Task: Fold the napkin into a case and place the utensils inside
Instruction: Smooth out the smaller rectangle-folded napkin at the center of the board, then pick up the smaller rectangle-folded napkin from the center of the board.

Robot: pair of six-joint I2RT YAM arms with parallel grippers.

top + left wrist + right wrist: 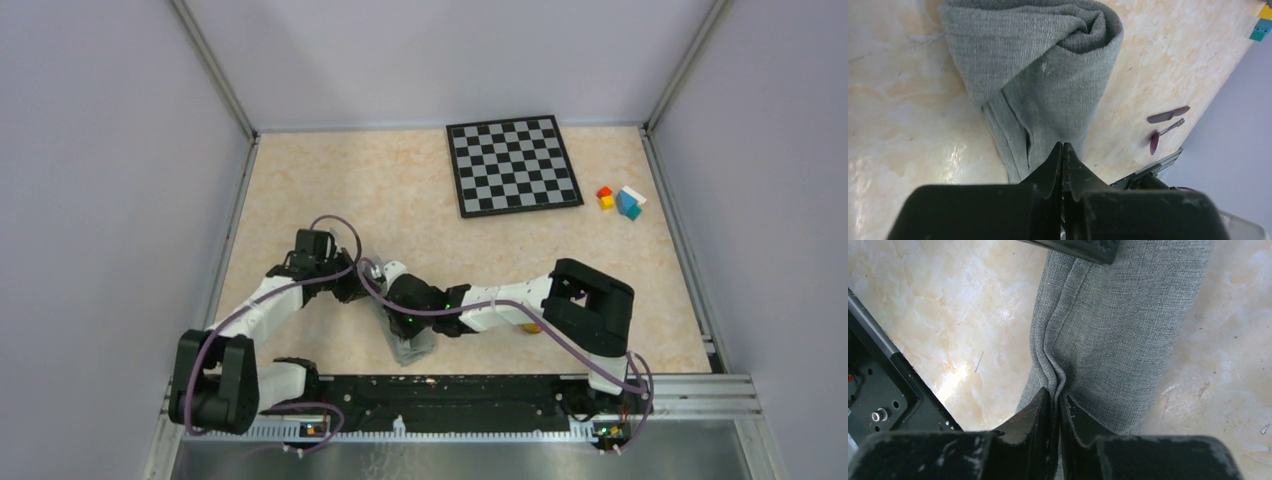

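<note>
Napkin [1038, 75] lies as a narrow, layered strip in the lower middle of the overhead view, mostly under my right arm and well below the chessboard [513, 165] at upper centre. In the left wrist view its far end, at the top of the frame, bulges up in a loose roll instead of lying flat, so I judge the case only half formed. My left gripper [1063, 150] has its fingers pressed fully together at the strip's near end, and I cannot tell whether any cloth is between them. My right gripper [1054, 395] is nearly closed, pinching a raised pleat of stacked edges at the bottom centre of its own view. The knife [1168, 114] and the spoon [1164, 133] lie side by side on the bare table at the right of the left wrist view, apart from the cloth, so nothing is inside yet. To fold well, I would carry the pinched pleat low over the table with the other end pinned, so the layers slide flat without dragging the whole strip. I would press the rolled end down but leave a mouth open for the utensils. Cloth this soft probably springs back, so I would let go slowly.
</note>
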